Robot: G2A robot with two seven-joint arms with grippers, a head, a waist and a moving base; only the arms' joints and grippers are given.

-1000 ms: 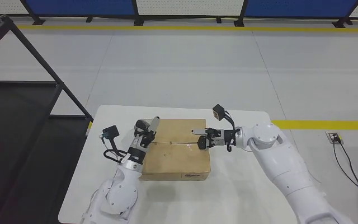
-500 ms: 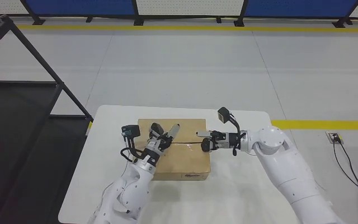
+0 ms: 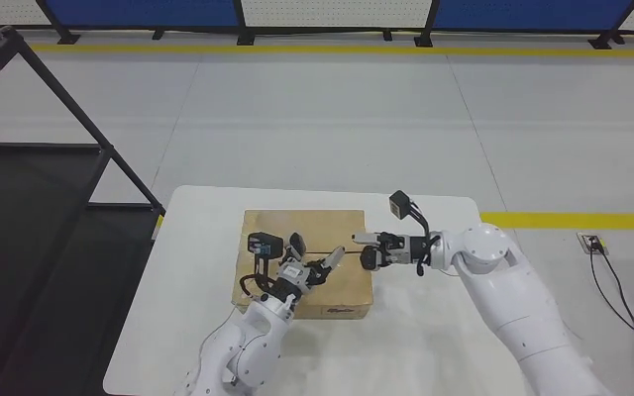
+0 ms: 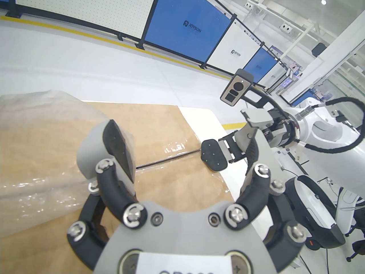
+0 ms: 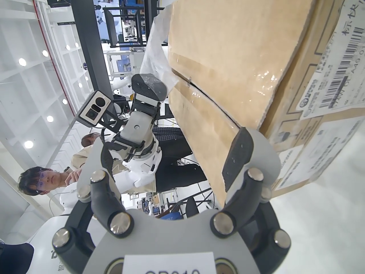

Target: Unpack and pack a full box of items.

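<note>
Open left gripper (image 3: 332, 262) has slid along the box (image 3: 297, 226) seam (image 4: 165, 160) toward the open right gripper (image 3: 360, 248), lifting tape (image 4: 34, 121), so flaps look ready to open

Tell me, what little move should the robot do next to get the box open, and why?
Probably the right arm should slip one tip of its jaws into the seam and lift a flap. The cardboard box is still shut, the seam shows a dark gap, and those jaws stand open near its end at the box's edge.
</note>
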